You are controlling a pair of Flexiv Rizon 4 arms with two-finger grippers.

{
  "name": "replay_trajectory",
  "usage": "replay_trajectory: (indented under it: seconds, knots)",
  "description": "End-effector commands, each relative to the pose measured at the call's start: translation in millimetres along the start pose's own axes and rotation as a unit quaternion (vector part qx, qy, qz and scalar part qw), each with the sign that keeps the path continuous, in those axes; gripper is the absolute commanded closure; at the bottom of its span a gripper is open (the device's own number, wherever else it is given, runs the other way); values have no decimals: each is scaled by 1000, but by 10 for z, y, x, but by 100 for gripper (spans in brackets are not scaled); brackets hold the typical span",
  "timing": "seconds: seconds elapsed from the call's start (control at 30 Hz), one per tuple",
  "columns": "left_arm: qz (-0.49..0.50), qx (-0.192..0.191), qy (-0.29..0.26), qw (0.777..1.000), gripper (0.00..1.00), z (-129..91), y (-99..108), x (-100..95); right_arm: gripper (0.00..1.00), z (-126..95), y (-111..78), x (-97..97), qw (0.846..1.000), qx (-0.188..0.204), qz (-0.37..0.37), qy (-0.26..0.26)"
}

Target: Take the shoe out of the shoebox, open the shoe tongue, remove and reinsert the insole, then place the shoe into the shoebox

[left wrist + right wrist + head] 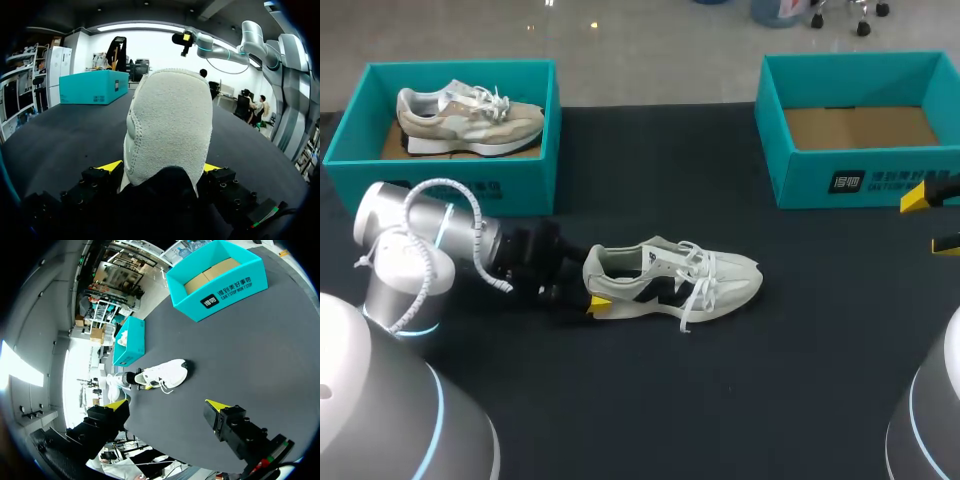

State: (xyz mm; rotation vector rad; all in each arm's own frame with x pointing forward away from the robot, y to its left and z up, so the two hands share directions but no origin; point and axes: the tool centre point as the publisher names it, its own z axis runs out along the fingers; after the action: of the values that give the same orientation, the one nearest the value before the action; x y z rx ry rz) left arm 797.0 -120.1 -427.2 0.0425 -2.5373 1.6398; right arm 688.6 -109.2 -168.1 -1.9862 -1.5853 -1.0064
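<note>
Two teal boxes sat at the table's [740, 400] far edge. The left shoebox [510, 178] was at 10 o'clock with a beige shoe [470, 118] inside. The right shoebox [880, 182] was at 2 o'clock, its brown cardboard floor showing.

The white shoe [675, 280] stood on its sole near the table's middle, out of both boxes, with the toe toward 3 o'clock, the heel toward 9 and the laces loose over the side. It was well apart from both boxes. A wide stretch of dark tabletop lay between its toe and the right shoebox, and another ran from the shoe to the 6 o'clock edge.

The left gripper [592, 285] came in low from 9 o'clock and was clamped on the shoe's heel. In the left wrist view a yellow tip pressed each side of the heel.

The right gripper [932, 222] hung at 3 o'clock, at the table's edge and just in front of the right shoebox. Its fingers stood wide apart with nothing between them. In the right wrist view the shoe lay well ahead of it.
</note>
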Motion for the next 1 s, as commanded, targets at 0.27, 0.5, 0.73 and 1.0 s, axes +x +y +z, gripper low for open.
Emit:
replay_trajectory:
  seconds: [0.27, 0.5, 0.73, 1.0]
  knots:
    - [1, -5, 5, 1000, 100, 1, 21, -32, 0, -1, -16, 2, 1000, -1, 1, -1]
    - [1, -5, 5, 1000, 100, 1, 21, -32, 0, -1, -16, 2, 1000, -1, 1, -1]
    - [1, -5, 5, 1000, 100, 1, 21, -32, 0, 12, 309, 538, 997, -25, -73, -4]
    - [1, -5, 5, 1000, 100, 1, 21, -32, 0, 379, 386, 942, 993, -33, -110, -39]
